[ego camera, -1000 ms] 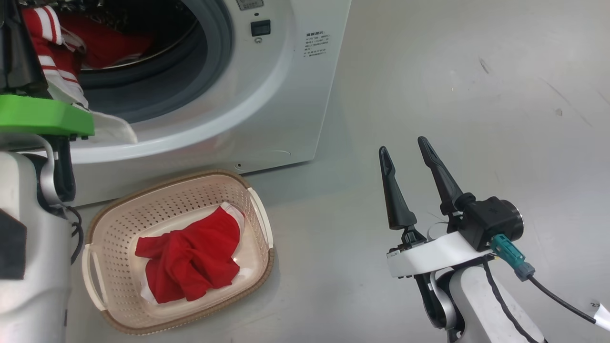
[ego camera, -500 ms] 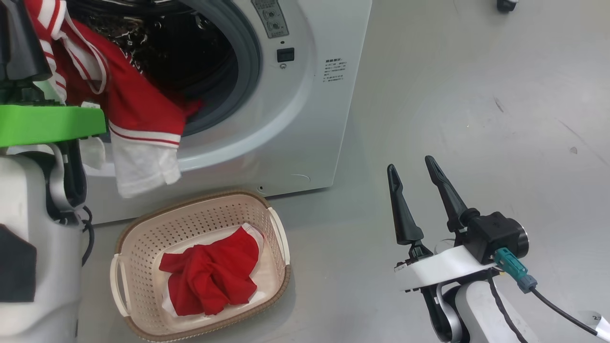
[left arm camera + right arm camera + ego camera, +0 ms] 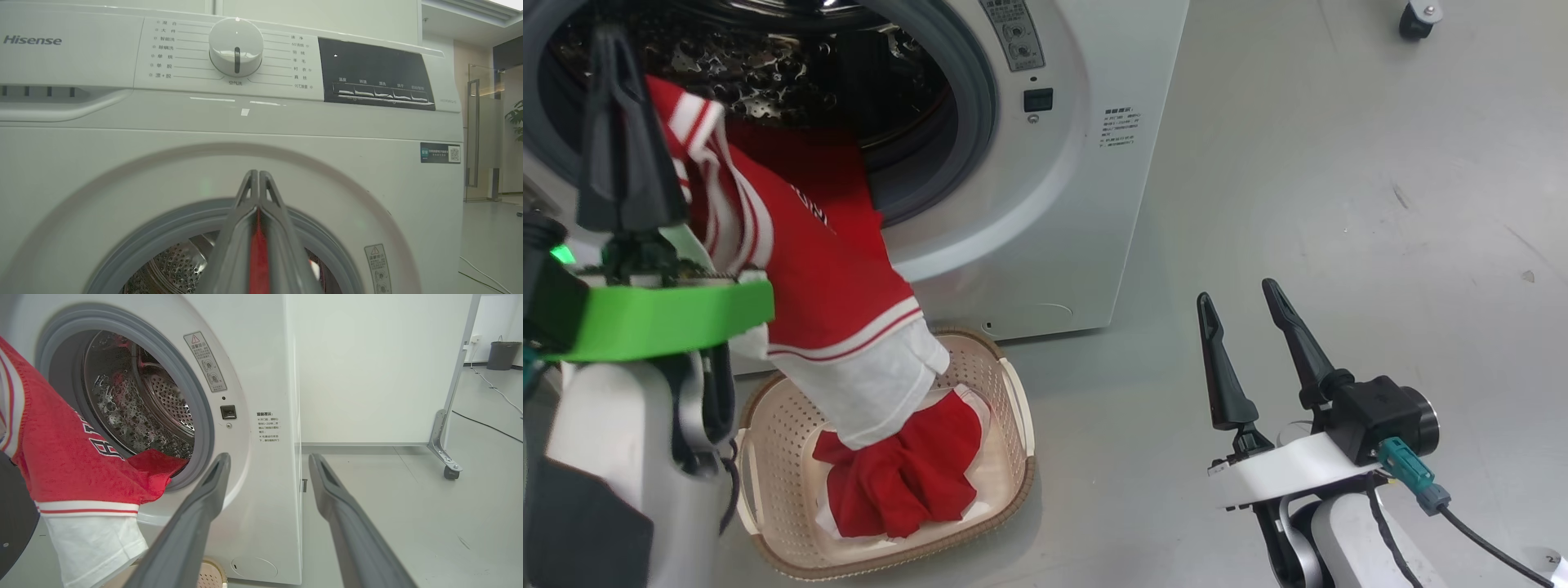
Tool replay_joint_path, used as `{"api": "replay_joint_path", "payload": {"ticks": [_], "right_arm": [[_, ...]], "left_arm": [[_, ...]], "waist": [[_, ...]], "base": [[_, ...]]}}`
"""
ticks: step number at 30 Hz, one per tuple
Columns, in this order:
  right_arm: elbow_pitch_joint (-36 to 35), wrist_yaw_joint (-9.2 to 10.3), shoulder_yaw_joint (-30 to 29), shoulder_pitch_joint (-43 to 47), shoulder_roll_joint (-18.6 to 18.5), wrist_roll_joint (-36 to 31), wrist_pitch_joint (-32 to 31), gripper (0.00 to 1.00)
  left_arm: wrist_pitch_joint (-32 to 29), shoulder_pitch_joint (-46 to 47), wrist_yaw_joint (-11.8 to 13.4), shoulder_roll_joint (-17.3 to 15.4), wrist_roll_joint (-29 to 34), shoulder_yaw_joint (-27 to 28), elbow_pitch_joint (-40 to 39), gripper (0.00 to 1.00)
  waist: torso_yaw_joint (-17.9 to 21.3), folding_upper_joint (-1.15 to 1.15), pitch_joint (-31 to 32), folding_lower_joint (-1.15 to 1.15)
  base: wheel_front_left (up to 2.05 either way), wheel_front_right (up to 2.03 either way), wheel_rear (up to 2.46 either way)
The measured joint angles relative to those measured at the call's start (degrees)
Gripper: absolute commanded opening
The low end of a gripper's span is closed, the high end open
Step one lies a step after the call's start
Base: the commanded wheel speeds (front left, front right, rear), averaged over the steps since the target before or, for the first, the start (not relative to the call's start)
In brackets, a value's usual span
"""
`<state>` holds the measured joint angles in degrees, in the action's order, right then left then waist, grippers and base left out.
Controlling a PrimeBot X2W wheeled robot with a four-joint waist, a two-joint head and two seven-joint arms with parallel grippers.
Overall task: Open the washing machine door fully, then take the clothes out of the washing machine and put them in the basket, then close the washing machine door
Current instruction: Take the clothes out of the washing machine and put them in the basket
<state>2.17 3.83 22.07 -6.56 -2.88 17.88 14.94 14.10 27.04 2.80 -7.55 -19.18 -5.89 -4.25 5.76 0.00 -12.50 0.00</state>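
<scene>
Down at the near right, the right gripper [image 3: 1237,291] hangs over bare floor [image 3: 1339,204], fingers spread wide with nothing between them, well apart from the action. Nearer the middle, the basket [image 3: 1023,408] sits on the floor just in front of the washing machine [image 3: 1086,204], a plain red garment [image 3: 907,482] already bunched inside it. Now the left gripper [image 3: 607,49]: fingers pinched tight on the striped collar end of the jersey [image 3: 817,269], a sliver of red showing between them in the wrist view. The jersey hangs long from that grip, running down and to the right, its white hem dangling right over the basket's back rim. The basket lies below and to the right of the left gripper, so the left arm is by far the closer one. Further back, red cloth trails over the grey seal [image 3: 976,106] into the steel drum [image 3: 792,57]; whether that is the jersey's tail or another piece, I can't tell. It likely needs to clear the lip before the drop.
</scene>
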Motion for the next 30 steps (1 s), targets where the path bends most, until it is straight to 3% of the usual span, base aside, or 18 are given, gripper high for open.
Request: {"api": "replay_joint_path", "payload": {"ticks": [15, 23, 30], "right_arm": [[-1.69, -0.73, -0.07, -0.08, 0.00, -0.99, 0.00, 1.00], [-3.22, -0.73, 0.26, -1.06, 0.00, -1.92, 0.00, 1.00], [-5.72, -0.65, 1.15, -3.32, 0.00, -2.47, 0.00, 1.00]], "left_arm": [[-3.24, -15.72, 1.44, 2.76, -2.85, -2.25, 5.80, 0.00], [-3.54, -16.81, 1.47, 2.79, -3.41, -2.54, 10.24, 0.00], [-4.55, -15.14, -0.19, 1.68, -4.48, -2.05, 18.14, 0.00]], "waist": [[-0.21, 0.00, -4.12, 0.00], [0.50, 0.00, -7.67, 0.00], [2.25, 0.00, -13.86, 0.00]], "base": [[0.00, 0.00, 0.00], [0.00, 0.00, 0.00], [0.00, 0.00, 0.00]]}}
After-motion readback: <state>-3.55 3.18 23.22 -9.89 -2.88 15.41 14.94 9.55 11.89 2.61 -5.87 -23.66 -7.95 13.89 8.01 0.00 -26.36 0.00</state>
